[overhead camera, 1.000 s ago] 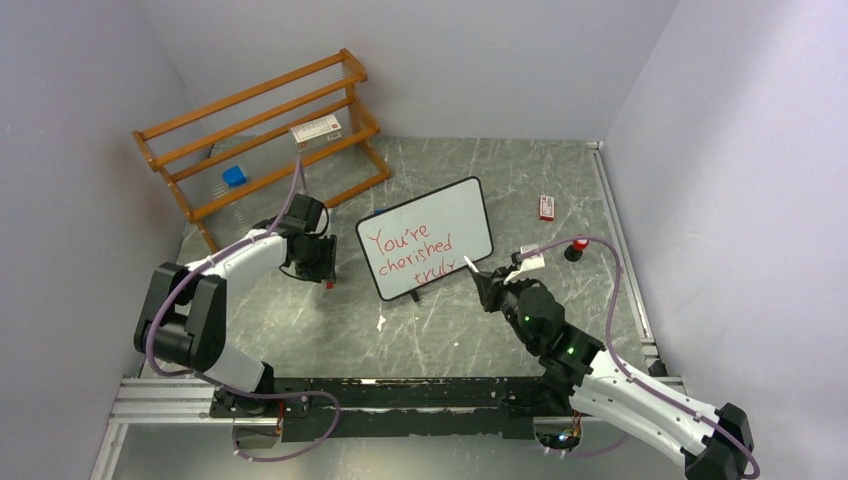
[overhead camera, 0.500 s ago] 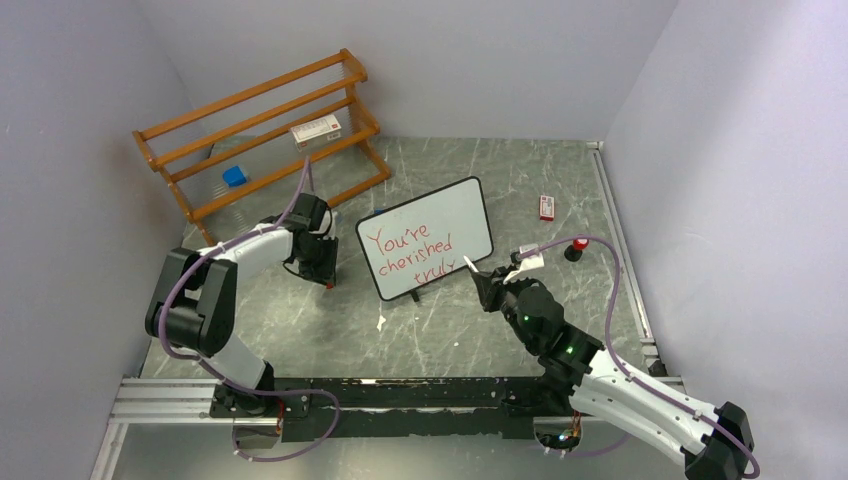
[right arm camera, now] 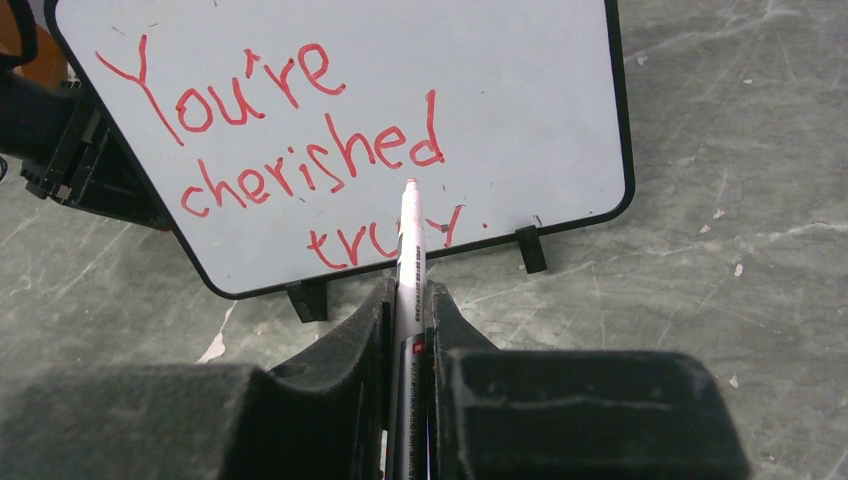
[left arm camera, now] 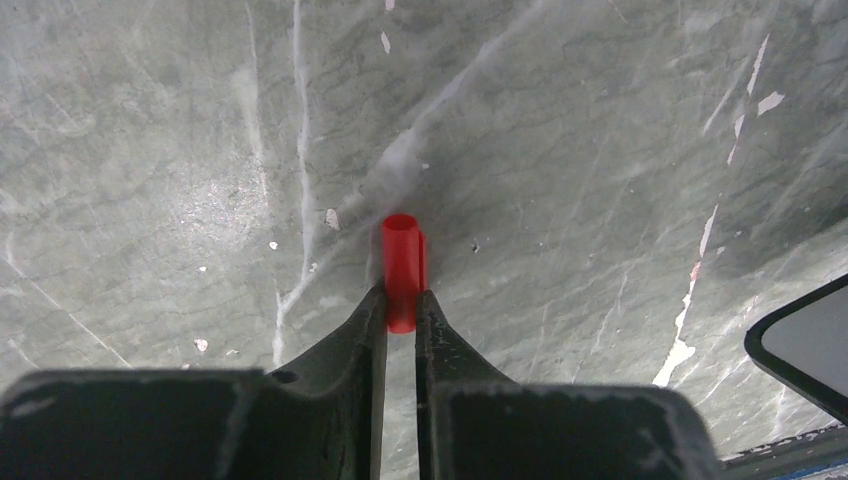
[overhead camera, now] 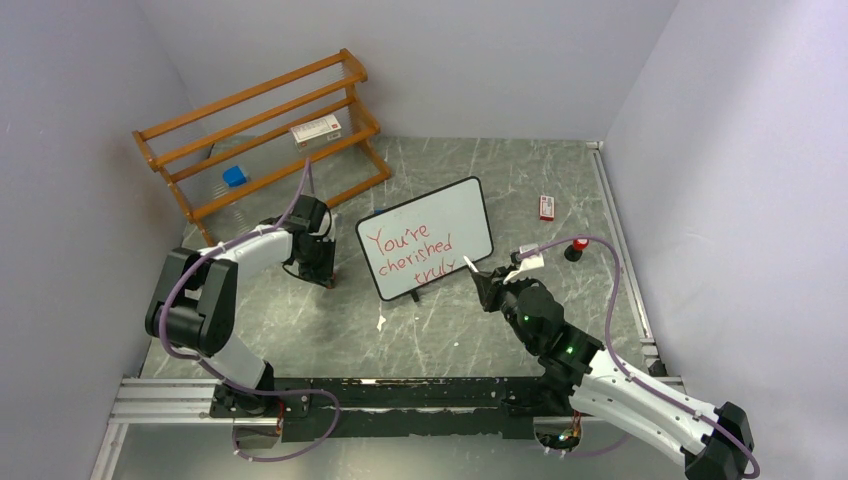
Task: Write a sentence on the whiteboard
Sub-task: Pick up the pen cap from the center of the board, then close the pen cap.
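Observation:
The whiteboard (overhead camera: pixel 455 215) stands tilted mid-table on small black feet, with the red sentence (overhead camera: pixel 410 255) "You're cherished truly" on it. My right gripper (overhead camera: pixel 485 282) hovers just right of its lower corner, shut on a white marker (right arm camera: pixel 410 240). The marker's tip points at the last line of the sentence (right arm camera: pixel 290 150) on the whiteboard (right arm camera: pixel 500 80). My right gripper (right arm camera: pixel 405 290) pinches the marker's barrel. To the left of the board, my left gripper (overhead camera: pixel 325 275) is low over the table. In the left wrist view my left gripper (left arm camera: pixel 401 295) is shut on a red marker cap (left arm camera: pixel 403 260).
A wooden rack (overhead camera: pixel 265 130) stands at the back left with a white box (overhead camera: pixel 316 130) and a blue block (overhead camera: pixel 234 176) on it. A small red-and-white box (overhead camera: pixel 546 207) and a small red object (overhead camera: pixel 579 246) lie right of the board. The board's corner (left arm camera: pixel 800 345) shows in the left wrist view.
My left gripper has closed onto the red cap, and its arm's elbow shifted a little. The right arm, marker and board have stayed still.

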Robot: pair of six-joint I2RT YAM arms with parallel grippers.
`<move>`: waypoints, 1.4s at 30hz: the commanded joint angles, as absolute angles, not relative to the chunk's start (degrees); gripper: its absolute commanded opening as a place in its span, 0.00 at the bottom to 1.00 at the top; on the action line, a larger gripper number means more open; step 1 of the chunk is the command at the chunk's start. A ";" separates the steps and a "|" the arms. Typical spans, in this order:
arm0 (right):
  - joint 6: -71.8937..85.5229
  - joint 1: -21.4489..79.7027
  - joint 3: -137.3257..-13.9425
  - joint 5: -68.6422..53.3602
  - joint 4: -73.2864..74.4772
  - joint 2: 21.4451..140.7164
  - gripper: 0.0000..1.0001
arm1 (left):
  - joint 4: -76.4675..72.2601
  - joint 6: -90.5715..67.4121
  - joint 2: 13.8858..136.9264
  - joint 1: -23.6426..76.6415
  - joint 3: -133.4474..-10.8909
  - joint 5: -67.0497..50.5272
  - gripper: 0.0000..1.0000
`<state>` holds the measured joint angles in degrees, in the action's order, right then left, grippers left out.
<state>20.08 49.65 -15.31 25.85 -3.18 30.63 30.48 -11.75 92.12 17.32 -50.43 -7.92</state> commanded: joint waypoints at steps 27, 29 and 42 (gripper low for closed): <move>16.83 49.46 -20.53 15.18 -1.61 31.14 0.00 | 33.88 1.61 68.50 18.16 -53.83 -9.81 0.05; 16.27 49.41 -21.30 13.20 -1.85 31.38 0.00 | 34.31 2.53 66.93 19.22 -54.85 -9.39 0.05; 12.36 49.44 -30.09 2.09 1.34 34.44 0.00 | 39.92 17.04 58.83 28.78 -63.09 -7.47 0.05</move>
